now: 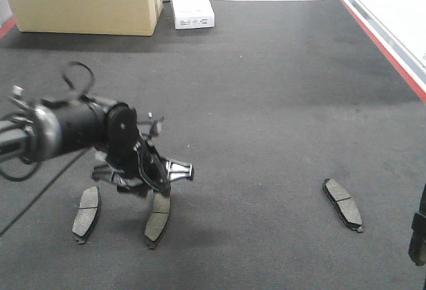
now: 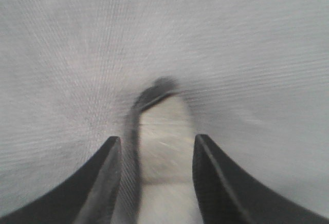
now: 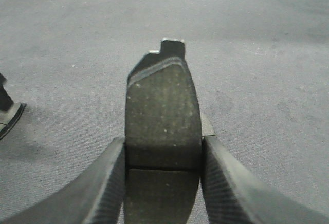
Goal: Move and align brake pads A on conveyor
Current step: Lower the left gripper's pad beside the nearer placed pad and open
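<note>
Left end effector [image 1: 156, 187]: open around a brake pad [image 1: 158, 218] resting on the conveyor [image 1: 266, 104], apparently for alignment beside its neighbour [image 1: 86, 213].
Right end effector [image 3: 163, 154]: clamped across another pad [image 3: 162, 116].
Remaining pad [image 1: 343, 203]: lay well apart.

The front view looks down from above over the conveyor [image 1: 266, 104] toward its far edge. The left wrist view sits close above the belt, the right one higher, both looking forward between their fingers [image 3: 110, 183].
</note>
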You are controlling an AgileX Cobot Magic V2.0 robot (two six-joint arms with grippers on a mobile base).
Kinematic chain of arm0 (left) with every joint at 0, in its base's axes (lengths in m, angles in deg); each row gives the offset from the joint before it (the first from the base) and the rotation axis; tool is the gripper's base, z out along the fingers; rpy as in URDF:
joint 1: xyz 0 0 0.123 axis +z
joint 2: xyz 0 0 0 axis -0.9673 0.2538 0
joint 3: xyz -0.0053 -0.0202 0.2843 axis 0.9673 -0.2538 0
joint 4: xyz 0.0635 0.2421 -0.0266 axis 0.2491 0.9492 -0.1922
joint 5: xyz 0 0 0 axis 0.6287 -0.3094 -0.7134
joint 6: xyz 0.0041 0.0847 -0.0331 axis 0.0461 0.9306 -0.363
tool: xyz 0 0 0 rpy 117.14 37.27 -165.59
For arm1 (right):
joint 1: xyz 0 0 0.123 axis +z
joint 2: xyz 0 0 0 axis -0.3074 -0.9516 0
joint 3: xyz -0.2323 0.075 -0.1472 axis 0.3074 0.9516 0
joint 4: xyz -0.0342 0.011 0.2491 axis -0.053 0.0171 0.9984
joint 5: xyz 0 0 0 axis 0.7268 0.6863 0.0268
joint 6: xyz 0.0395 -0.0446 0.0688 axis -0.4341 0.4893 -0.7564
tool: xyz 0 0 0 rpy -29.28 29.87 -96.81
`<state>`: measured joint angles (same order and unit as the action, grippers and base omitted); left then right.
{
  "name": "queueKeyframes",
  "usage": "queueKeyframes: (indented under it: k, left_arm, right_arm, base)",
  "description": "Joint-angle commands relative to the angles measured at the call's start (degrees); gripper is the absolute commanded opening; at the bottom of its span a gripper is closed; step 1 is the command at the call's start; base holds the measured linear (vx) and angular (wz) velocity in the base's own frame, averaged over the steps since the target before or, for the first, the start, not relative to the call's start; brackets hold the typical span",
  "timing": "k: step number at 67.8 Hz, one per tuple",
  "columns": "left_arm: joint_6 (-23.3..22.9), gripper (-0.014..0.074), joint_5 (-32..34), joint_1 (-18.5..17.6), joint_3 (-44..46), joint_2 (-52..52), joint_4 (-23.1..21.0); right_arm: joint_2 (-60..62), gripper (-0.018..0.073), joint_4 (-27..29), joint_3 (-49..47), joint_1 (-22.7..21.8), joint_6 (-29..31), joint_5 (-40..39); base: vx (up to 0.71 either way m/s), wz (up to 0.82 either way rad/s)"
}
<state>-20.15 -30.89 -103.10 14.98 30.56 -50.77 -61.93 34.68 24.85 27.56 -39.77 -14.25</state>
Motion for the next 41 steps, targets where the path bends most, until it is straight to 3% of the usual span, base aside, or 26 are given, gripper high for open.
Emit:
queueKeyframes:
  k: [1,11,26,41]
  left_arm:
    - [1.9,0.0325,2.1,-0.8,1.7,-7.4,0.1]
    - [5.4,0.0325,0.9,-2.9,1.6,-14.6,1.5]
    - [3.0,0.0325,2.3,-7.5,-3.1,-26.2,6.9]
    - [1.8,0.0325,7.8,-8.3,-14.4,-41.4,9.0]
  right_arm:
    - [-0.3,-0.0007,-0.2,-1.8,-0.4,0.4,-5.2]
    - [-0.3,-0.0007,-0.2,-1.8,-0.4,0.4,-5.2]
    - [-0.3,-0.0007,-0.2,-1.8,-0.4,0.4,-5.2]
    - [-0.3,-0.0007,-0.2,-1.8,-0.4,0.4,-5.2]
  base:
    - [0.0,0.0]
    - [0.0,0.0]
    - [0.0,0.0]
    - [0.0,0.0]
